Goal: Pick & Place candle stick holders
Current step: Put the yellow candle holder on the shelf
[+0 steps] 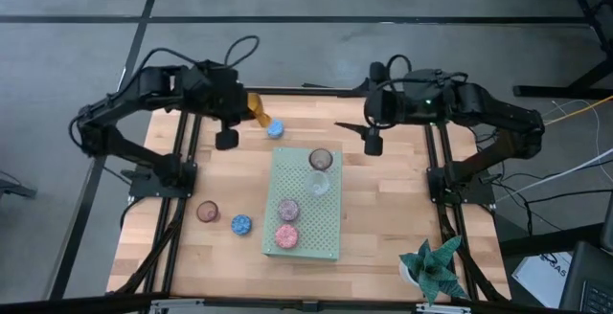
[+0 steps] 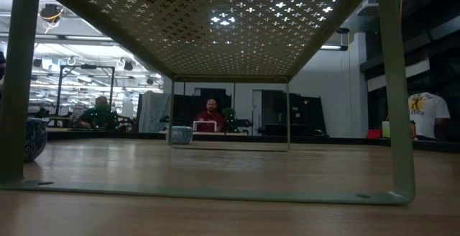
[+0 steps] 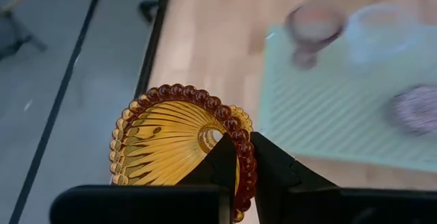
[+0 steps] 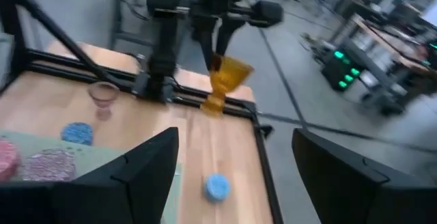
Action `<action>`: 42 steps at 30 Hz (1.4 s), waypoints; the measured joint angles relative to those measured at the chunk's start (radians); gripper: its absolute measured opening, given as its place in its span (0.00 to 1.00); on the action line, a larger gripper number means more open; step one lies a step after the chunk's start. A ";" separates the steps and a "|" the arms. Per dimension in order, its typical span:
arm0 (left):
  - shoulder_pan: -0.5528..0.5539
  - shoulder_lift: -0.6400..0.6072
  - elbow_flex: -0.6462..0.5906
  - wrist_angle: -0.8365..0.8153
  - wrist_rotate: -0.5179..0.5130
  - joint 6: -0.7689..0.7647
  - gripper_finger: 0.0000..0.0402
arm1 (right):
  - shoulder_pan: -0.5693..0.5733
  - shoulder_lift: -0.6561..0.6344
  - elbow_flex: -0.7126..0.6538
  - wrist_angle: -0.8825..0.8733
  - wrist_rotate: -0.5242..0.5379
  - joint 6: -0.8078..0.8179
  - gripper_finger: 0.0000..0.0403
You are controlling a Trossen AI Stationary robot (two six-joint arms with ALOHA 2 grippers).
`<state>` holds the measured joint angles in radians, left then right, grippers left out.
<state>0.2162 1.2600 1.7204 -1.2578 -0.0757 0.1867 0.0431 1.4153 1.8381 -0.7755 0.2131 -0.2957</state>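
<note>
My left gripper (image 1: pixel 251 106) is shut on an amber glass candle stick holder (image 1: pixel 258 109) above the table's far left part; the holder also shows in the right wrist view (image 4: pixel 225 80). A blue holder (image 1: pixel 275 129) stands on the table just beside it. The pale green perforated board (image 1: pixel 330 237) carries a brownish (image 1: pixel 320 159), a clear (image 1: pixel 319 182), a mauve (image 1: pixel 288 209) and a pink holder (image 1: pixel 286 235). A brownish-pink holder (image 1: pixel 207 211) and a blue one (image 1: pixel 240 224) stand on the table left of the board. My right gripper (image 4: pixel 235 176) is open and empty at the far right (image 1: pixel 373 140). My left gripper pinches the amber holder's beaded rim (image 3: pixel 240 161) between its two fingers, one finger (image 3: pixel 220 164) inside the bowl and one (image 3: pixel 276 173) outside. The fingers come from above, pointing down (image 4: pixel 218 36). The holder hangs tilted below them, its foot (image 4: pixel 213 104) clear of the table.
A green paper-like plant in a white pot (image 1: pixel 433 266) stands at the near right corner. The low view looks under the green board (image 2: pixel 230 20), past its legs (image 2: pixel 394 85). People sit in the room beyond (image 2: pixel 210 114). Bare wood lies right of the board.
</note>
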 joint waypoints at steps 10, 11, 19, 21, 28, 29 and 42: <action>-0.194 0.221 0.257 -0.010 0.154 -0.073 0.05 | -0.035 0.078 0.000 0.010 -0.254 -0.054 0.72; -0.209 0.239 0.280 -0.011 0.161 -0.081 0.05 | -0.035 0.086 0.000 0.009 -0.269 -0.058 0.72; -0.333 0.383 0.452 -0.016 0.133 -0.128 0.05 | -0.026 0.097 0.000 0.017 -0.394 -0.081 0.72; -0.358 0.414 0.474 -0.025 0.119 -0.140 0.05 | -0.013 0.094 0.000 0.016 -0.398 -0.082 0.72; -0.425 0.511 0.527 -0.025 0.118 -0.158 0.05 | 0.037 0.076 -0.001 -0.079 -0.401 -0.065 0.72; -0.433 0.522 0.534 -0.025 0.115 -0.158 0.05 | 0.044 0.065 -0.001 -0.090 -0.401 -0.041 0.72; -0.494 0.586 0.542 -0.026 -0.012 -0.018 0.05 | 0.072 -0.199 -0.001 -0.204 -0.272 0.290 0.72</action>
<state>-0.2778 1.8456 2.2620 -1.2834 -0.0874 0.1683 0.1154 1.2160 1.8374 -0.9793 -0.0590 -0.0054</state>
